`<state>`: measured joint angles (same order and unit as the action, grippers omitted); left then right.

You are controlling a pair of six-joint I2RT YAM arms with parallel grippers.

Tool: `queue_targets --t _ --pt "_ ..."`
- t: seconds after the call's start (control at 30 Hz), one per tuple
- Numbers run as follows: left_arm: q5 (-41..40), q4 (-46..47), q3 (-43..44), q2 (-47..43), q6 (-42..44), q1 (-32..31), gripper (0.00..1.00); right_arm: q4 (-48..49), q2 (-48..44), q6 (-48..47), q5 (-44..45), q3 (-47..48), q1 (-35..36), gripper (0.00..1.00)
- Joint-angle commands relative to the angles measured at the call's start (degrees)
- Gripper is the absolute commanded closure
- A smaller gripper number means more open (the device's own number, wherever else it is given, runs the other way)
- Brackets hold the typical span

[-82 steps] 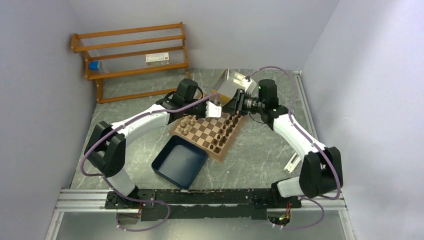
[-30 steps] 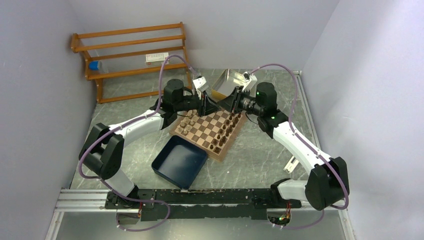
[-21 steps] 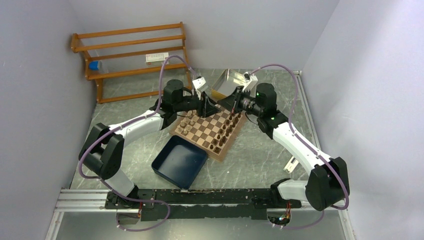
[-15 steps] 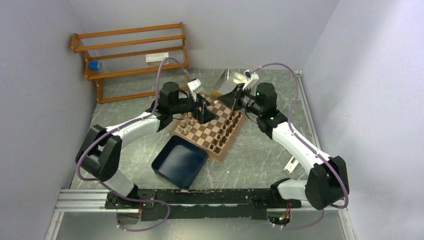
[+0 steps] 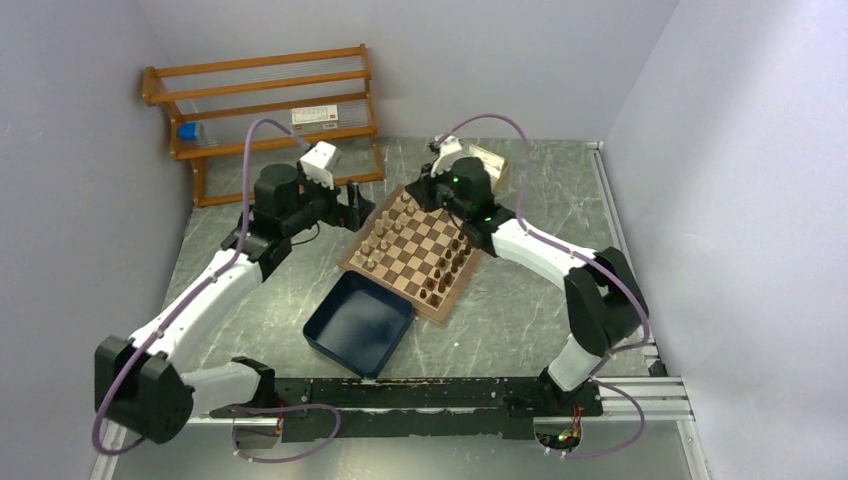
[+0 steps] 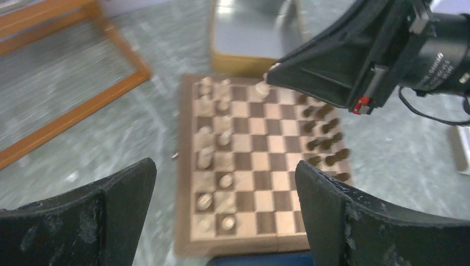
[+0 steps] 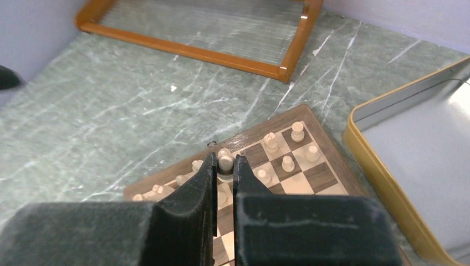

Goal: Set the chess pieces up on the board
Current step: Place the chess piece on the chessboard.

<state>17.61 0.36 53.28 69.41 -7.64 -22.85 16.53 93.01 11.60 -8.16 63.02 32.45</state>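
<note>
Top view: left gripper (image 5: pixel 352 205) hangs beside the board (image 5: pixel 420 250), leaving room; right gripper (image 5: pixel 410 195) is over its far corner. Left wrist: jaws wide, empty, board ahead and below. Right wrist: jaws clamp a light piece (image 7: pixel 225 162) at the tips, above an edge square, probably to seat it.

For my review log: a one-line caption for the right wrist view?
Right claw grips a light chess piece at the board's edge, tin alongside.

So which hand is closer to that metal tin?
Right. The right hand, gripping a light chess piece, is over the far corner of the chessboard beside the metal tin; the open left hand is left of the board, farther away.
</note>
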Motion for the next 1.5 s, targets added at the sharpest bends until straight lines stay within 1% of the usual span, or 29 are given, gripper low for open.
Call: queue_targets --t 0.0,0.1,0.17,0.27,0.47,0.93,1.47 --pt "-19.29 -14.11 -0.58 -7.68 2.13 0.88 0.00 7.21 5.36 -9.89 7.11 2.72 3.70 0.97" --pt "-26.38 -13.16 -6.45 -15.89 0.88 0.96 0.00 9.45 9.96 -12.44 7.98 4.28 5.25 0.97" --pt "-27.14 -12.80 -9.43 -20.89 1.85 0.97 0.00 9.74 12.73 -13.43 9.47 5.83 5.71 0.97" --pt "-27.81 -14.53 -11.55 -23.49 3.55 0.97 0.00 10.28 16.13 -13.77 10.69 7.63 6.02 0.97" --pt "-27.14 -15.65 -11.55 -23.41 5.05 0.88 0.00 10.63 19.52 -14.14 11.79 8.49 6.18 0.97" --pt "-25.65 -16.08 -10.74 -20.93 5.22 0.93 0.00 11.32 23.58 -14.99 9.61 10.03 6.26 0.96" --pt "-25.17 -16.13 -10.74 -21.13 5.22 0.88 0.00 10.29 25.16 -17.17 10.06 10.50 6.81 0.94"
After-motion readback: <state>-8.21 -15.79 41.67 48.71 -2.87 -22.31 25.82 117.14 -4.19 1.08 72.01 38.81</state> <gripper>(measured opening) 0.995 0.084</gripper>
